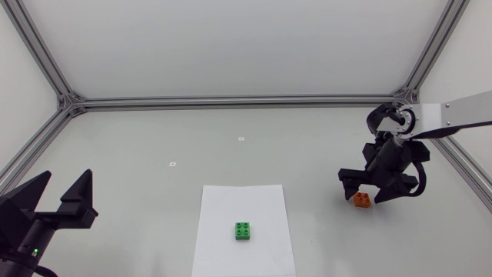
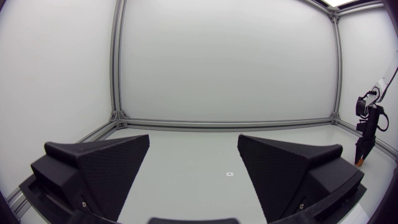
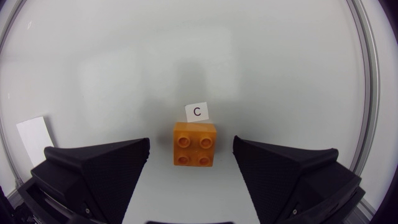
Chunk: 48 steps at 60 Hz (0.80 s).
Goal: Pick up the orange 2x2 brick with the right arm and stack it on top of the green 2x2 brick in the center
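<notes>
Only the head view shows the whole layout. The green brick point(image 1: 244, 231) sits studs up on a white paper sheet point(image 1: 231, 204) at the middle of the tabletop's front edge. The orange brick point(image 1: 361, 201) lies well to the right of the sheet, near the tabletop's right edge.

The right wrist view shows what the head view hides. The orange brick point(image 3: 195, 144) rests flat on the tabletop with its four studs up, and a small white label point(image 3: 196, 111) lies just ahead of it. A corner of the paper sheet point(image 3: 34, 138) shows far off to one side.

The left wrist view shows neither brick clearly, only the right arm point(image 2: 367, 124) far across the tabletop and one small marker point(image 2: 229, 175).

There are two bricks, one orange and one green. There is one paper sheet, and the head view shows two small markers point(image 1: 241, 138) point(image 1: 173, 164) on the bare tabletop.

The right claw point(image 1: 364, 194) hangs low over the orange brick. From its own camera the right claw point(image 3: 191, 155) is spread wide. The brick lies between the fingers with a clear gap on each side, so neither finger touches it.

The left claw point(image 1: 65, 188) sits by the front left corner. It is also spread wide and holds nothing point(image 2: 194, 149).
</notes>
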Each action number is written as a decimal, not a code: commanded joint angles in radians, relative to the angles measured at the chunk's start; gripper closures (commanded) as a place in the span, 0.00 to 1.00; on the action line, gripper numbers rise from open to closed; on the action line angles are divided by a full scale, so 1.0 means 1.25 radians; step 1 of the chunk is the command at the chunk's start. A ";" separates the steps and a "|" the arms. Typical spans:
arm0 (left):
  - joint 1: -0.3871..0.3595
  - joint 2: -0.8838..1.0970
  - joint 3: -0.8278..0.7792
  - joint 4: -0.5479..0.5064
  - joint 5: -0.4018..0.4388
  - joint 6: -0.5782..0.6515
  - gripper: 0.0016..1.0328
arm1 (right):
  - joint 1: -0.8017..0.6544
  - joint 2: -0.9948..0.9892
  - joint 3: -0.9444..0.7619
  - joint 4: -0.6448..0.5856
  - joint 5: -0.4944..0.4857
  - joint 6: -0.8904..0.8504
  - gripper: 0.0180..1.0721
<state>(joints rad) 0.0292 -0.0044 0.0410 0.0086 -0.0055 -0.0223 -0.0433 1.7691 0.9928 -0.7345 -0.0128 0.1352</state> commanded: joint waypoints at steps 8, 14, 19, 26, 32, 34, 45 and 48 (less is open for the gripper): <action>0.001 -0.006 -0.033 -0.012 0.003 0.010 0.04 | -0.005 0.011 -0.021 0.002 -0.008 0.018 0.18; 0.001 -0.006 -0.033 -0.012 0.003 0.010 0.04 | -0.005 0.009 -0.024 0.003 -0.008 0.017 0.20; 0.001 -0.006 -0.033 -0.012 0.003 0.010 0.04 | -0.006 0.009 -0.026 0.005 -0.008 0.017 0.20; 0.001 -0.006 -0.033 -0.012 0.003 0.010 0.04 | -0.007 0.008 -0.028 0.011 -0.008 0.017 0.25; 0.001 -0.006 -0.033 -0.011 0.003 0.010 0.04 | -0.008 0.007 -0.033 0.012 -0.008 0.016 0.25; 0.001 -0.006 -0.033 -0.012 0.003 0.010 0.04 | -0.008 0.005 -0.036 0.015 -0.008 0.016 0.27; 0.001 -0.006 -0.033 -0.012 0.003 0.010 0.04 | -0.013 -0.002 -0.037 0.021 -0.007 0.013 0.32; 0.001 -0.006 -0.033 -0.011 0.003 0.010 0.04 | -0.014 -0.002 -0.037 0.021 -0.008 0.012 0.32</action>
<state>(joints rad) 0.0292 -0.0044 0.0410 0.0090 -0.0055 -0.0223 -0.0517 1.7702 0.9665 -0.7101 -0.0219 0.1352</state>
